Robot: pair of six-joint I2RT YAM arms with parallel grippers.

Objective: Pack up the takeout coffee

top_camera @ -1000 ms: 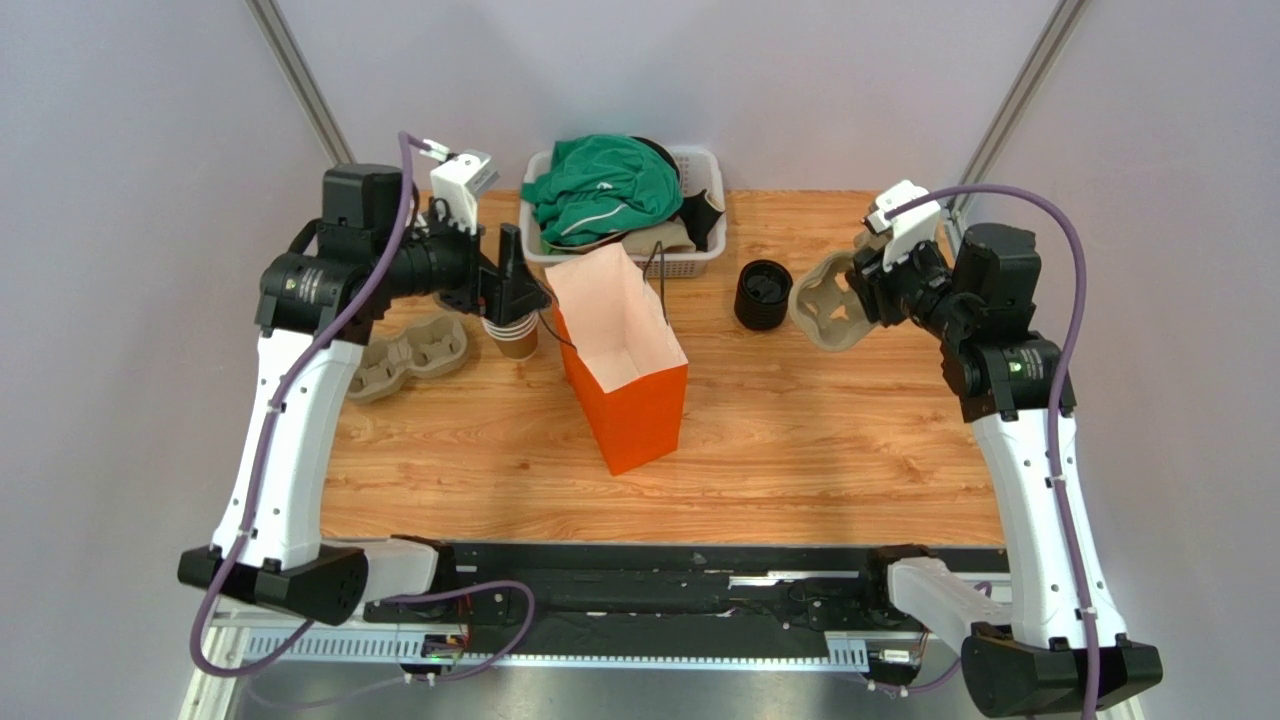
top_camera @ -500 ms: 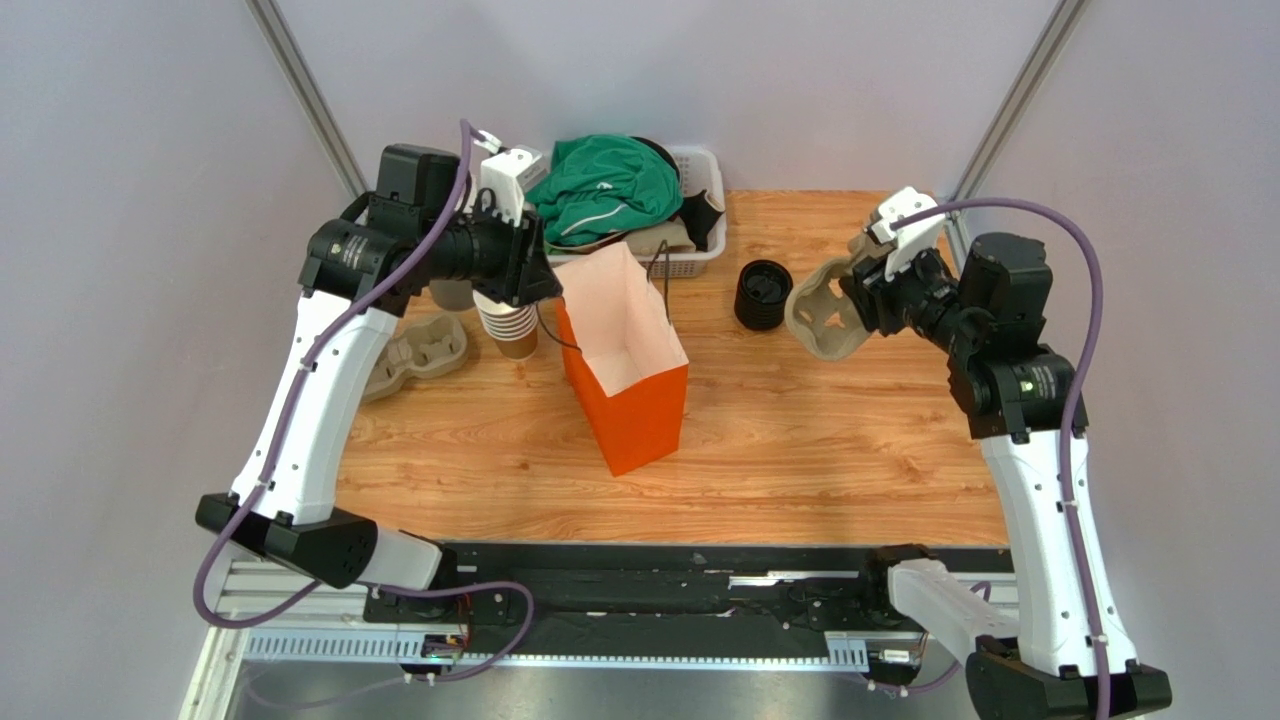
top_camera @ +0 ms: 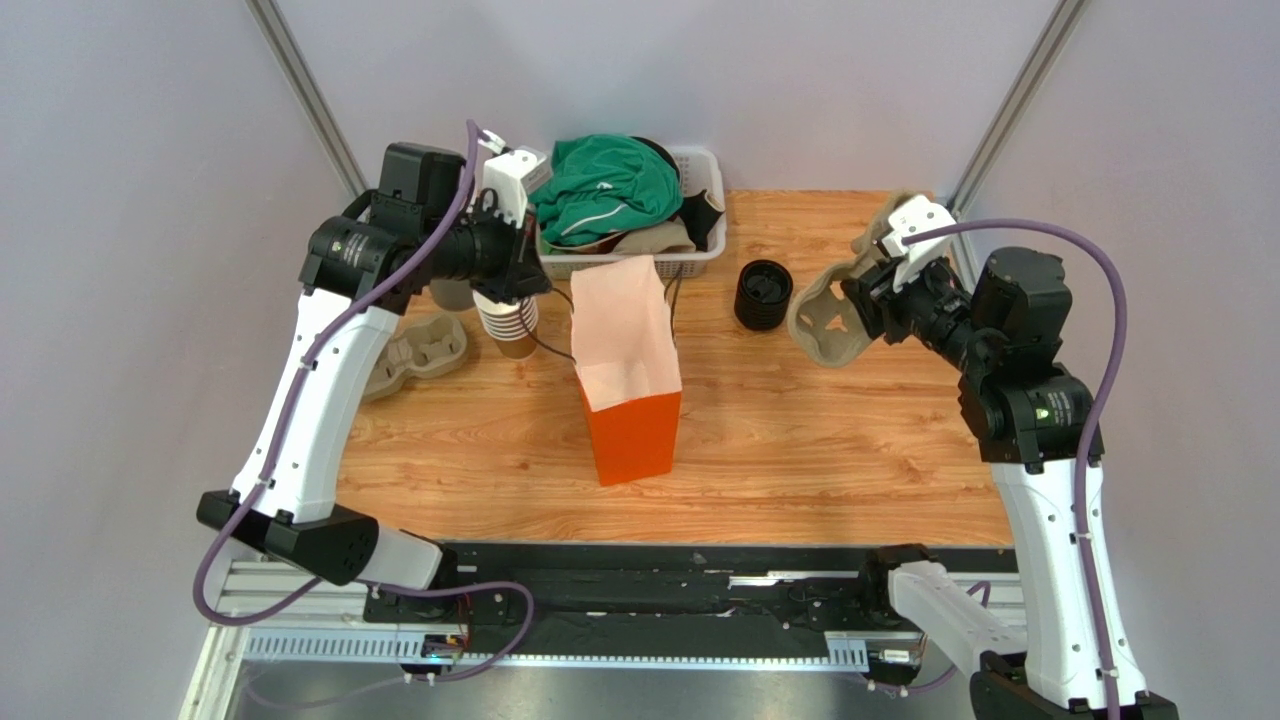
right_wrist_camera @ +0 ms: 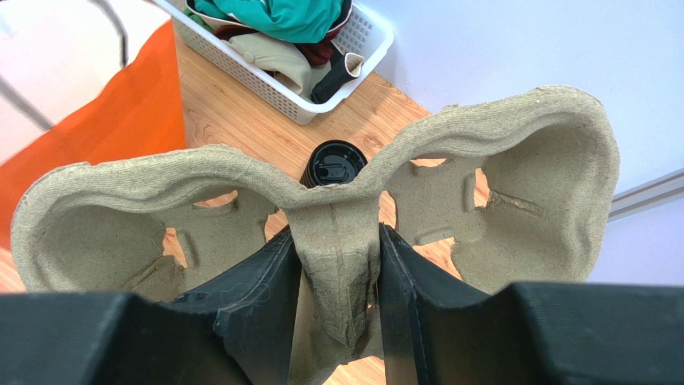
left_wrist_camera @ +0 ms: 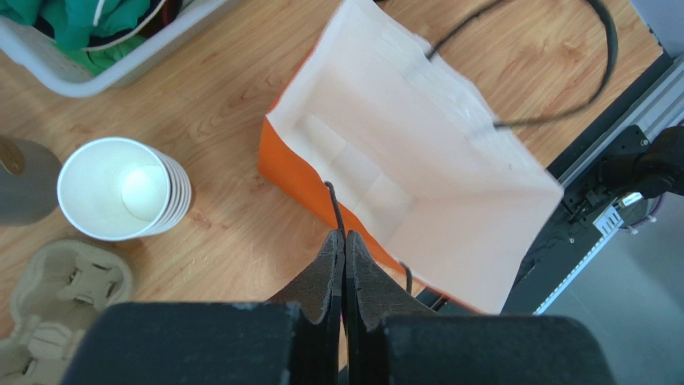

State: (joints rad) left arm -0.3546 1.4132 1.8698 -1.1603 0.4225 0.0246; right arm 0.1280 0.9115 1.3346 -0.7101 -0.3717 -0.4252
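- The bag (top_camera: 634, 435) is stood open at mid-counter (top_camera: 842, 450); nothing is seen inside it.
- A carrier (right_wrist_camera: 514, 176) is pinched by its middle rib in the right end effector (right_wrist_camera: 335, 241) and held up toward the far-right corner.
- What is taken for the coffee (left_wrist_camera: 24, 180) is seen near the far-left corner, unpacked.
- The bag's handle (left_wrist_camera: 331, 200) is pinched in the pressed-together left end effector (left_wrist_camera: 344, 241).
- Seating and bagging are judged outstanding.

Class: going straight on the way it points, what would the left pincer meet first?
The orange bag: the left pincer, shut on its cord handle, aims at the near rim, though depth is unclear.
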